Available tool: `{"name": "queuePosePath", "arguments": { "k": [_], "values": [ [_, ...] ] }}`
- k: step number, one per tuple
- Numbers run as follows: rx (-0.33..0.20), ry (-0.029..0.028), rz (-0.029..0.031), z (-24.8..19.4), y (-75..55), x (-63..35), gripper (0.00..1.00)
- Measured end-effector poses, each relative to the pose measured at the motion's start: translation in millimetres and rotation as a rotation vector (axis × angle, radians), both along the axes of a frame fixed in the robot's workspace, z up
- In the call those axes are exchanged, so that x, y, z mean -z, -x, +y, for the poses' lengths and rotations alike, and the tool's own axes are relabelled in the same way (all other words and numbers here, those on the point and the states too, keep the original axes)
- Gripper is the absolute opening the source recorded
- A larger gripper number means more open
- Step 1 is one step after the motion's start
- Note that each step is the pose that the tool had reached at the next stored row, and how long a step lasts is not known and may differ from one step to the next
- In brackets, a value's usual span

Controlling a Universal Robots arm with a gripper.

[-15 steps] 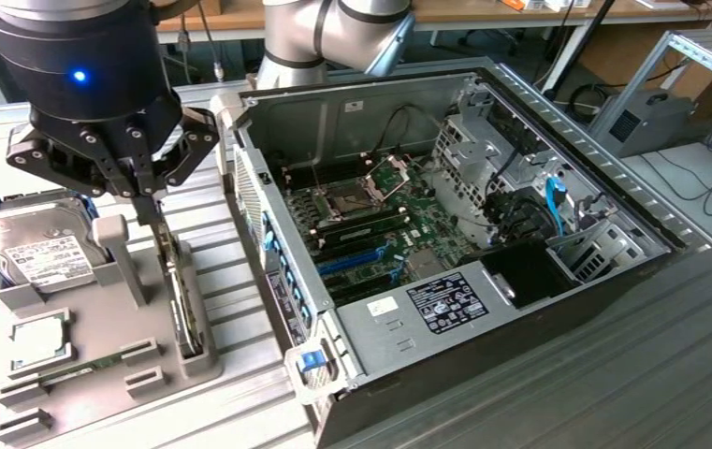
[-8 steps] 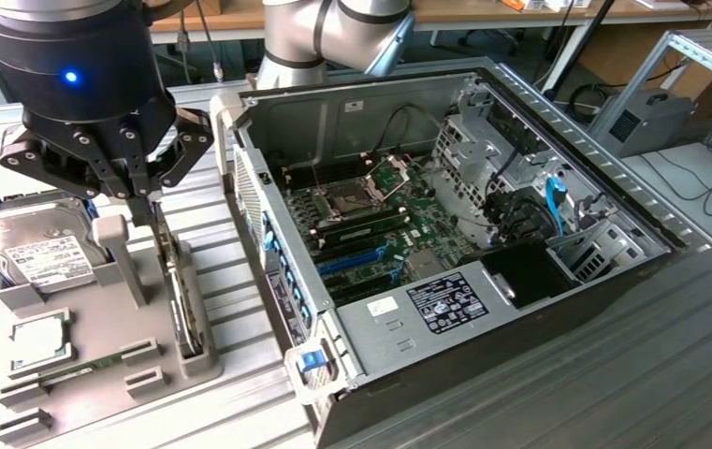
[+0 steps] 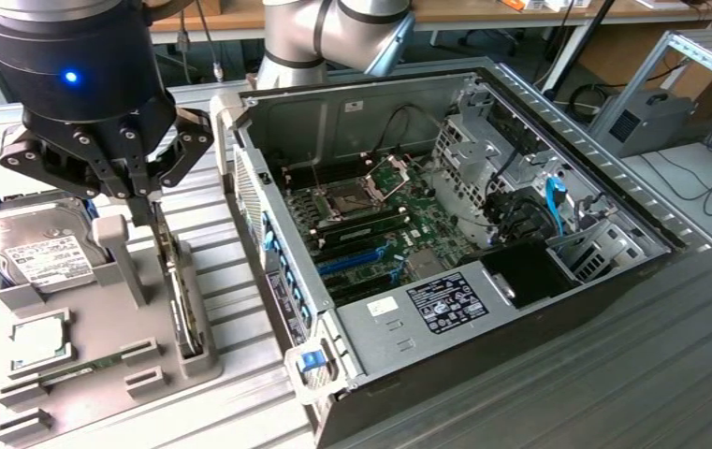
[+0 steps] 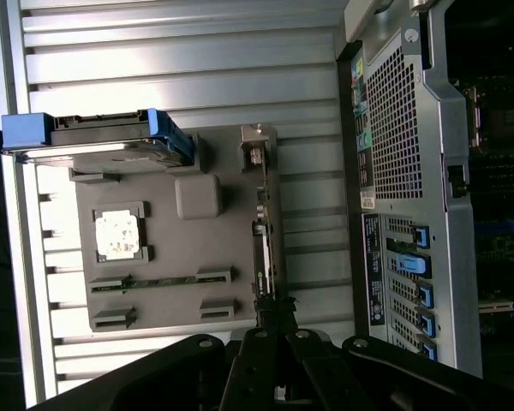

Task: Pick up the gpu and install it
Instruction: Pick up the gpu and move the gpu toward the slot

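Observation:
The gpu (image 3: 184, 309) stands on edge in a slot of the grey parts holder (image 3: 106, 327), at the exterior view's left beside the open computer case (image 3: 456, 234). From the wrist it appears edge-on as a thin green strip (image 4: 262, 244) with its pale metal bracket (image 4: 254, 145) at the far end. My gripper (image 3: 143, 210) is lowered over the card. Its fingers are drawn together above the card's top edge (image 4: 272, 330). The card still sits in its slot.
On the same holder (image 4: 180, 257) rest a silver hard drive (image 3: 44, 248) in a blue frame, a CPU chip (image 3: 37, 341) and a slim RAM stick (image 3: 81, 368). The case's motherboard (image 3: 381, 234) lies exposed. Ribbed metal tabletop (image 3: 605, 374) surrounds everything.

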State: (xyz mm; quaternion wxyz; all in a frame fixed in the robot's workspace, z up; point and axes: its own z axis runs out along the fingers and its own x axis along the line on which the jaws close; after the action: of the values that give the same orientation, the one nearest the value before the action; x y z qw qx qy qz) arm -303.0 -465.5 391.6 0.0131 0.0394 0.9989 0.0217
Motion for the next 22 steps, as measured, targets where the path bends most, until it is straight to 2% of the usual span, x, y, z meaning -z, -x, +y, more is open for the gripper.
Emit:
{"name": "queuePosePath", "arguments": {
  "k": [1,2,3,4,5,6,7,13,22],
  "values": [
    [0.0,0.0,0.0,0.0,0.0,0.0,0.11],
    [0.0,0.0,0.0,0.0,0.0,0.0,0.17],
    [0.0,0.0,0.0001,0.0,0.0,0.0,0.29],
    [0.0,0.0,0.0,0.0,0.0,0.0,0.29],
    [0.0,0.0,0.0001,0.0,0.0,0.0,0.42],
    [0.0,0.0,0.0,0.0,0.0,0.0,0.42],
    [0.0,0.0,0.0,0.0,0.0,0.0,0.48],
    [0.0,-0.0002,-0.0001,0.0,0.0,0.7,0.48],
    [0.0,-0.0036,0.0,0.0,0.0,17.0,0.48]
  ]
}}
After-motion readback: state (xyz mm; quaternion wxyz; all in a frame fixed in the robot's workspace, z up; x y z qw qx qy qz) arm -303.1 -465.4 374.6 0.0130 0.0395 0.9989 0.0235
